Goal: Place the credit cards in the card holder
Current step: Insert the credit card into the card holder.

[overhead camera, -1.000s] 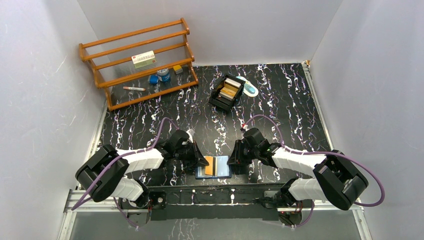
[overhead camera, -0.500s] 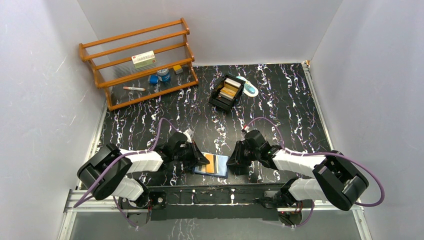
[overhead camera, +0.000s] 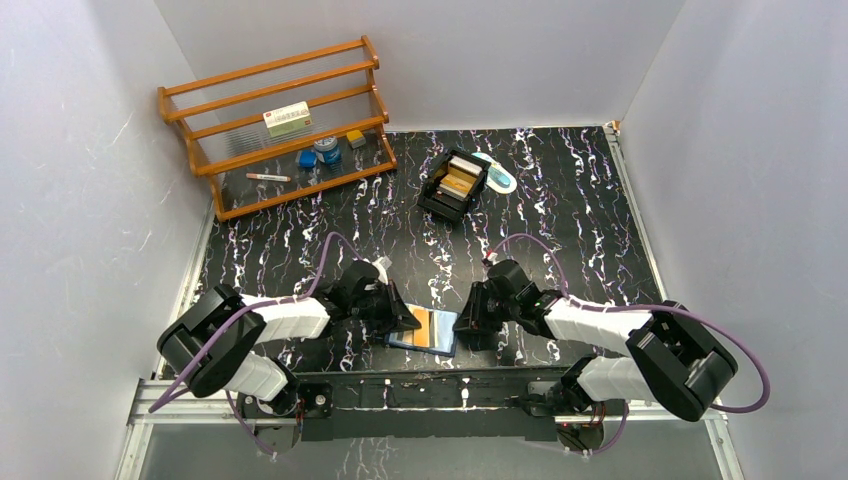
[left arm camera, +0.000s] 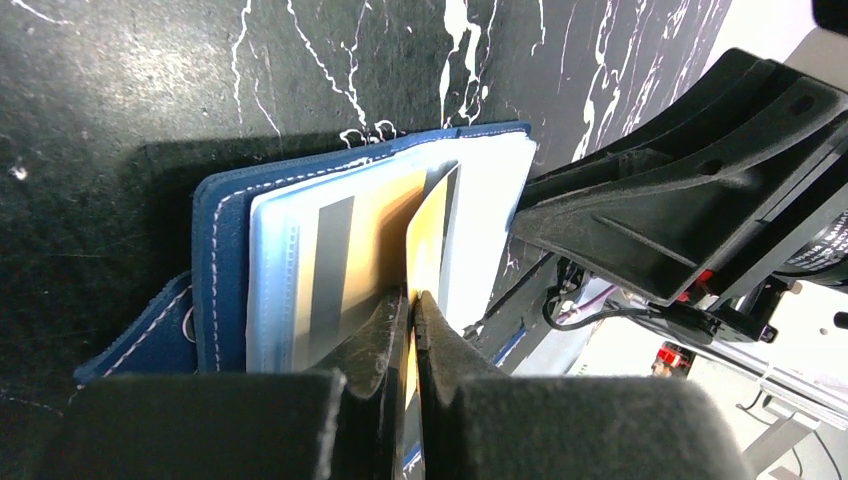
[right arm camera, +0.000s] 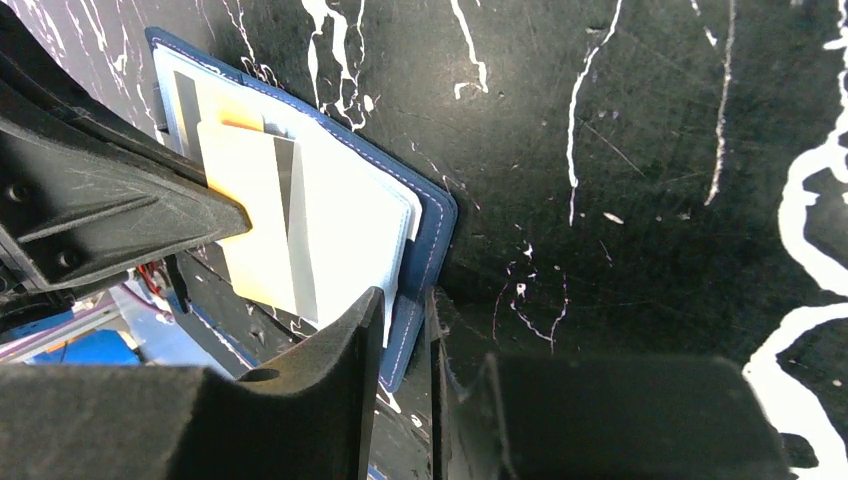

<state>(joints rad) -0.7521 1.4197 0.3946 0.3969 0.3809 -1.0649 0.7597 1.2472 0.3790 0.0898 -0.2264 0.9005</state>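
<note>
The navy card holder lies open near the table's front edge, between my two grippers. My left gripper is shut on a gold credit card, held edge-on over the holder's light blue pockets. A second gold card with a grey stripe sits in a pocket. My right gripper pinches the holder's navy right edge. The held card also shows in the right wrist view. More gold cards stand in a black tray at the back.
A wooden rack stands at the back left with a white-and-red box and small items. A blue-and-white object lies beside the tray. The rail at the table's front edge runs just in front of the holder.
The card holder has turned slightly and its right side has shifted left. My left gripper has moved a little farther over it with the card. The right gripper has closed in leftward.
</note>
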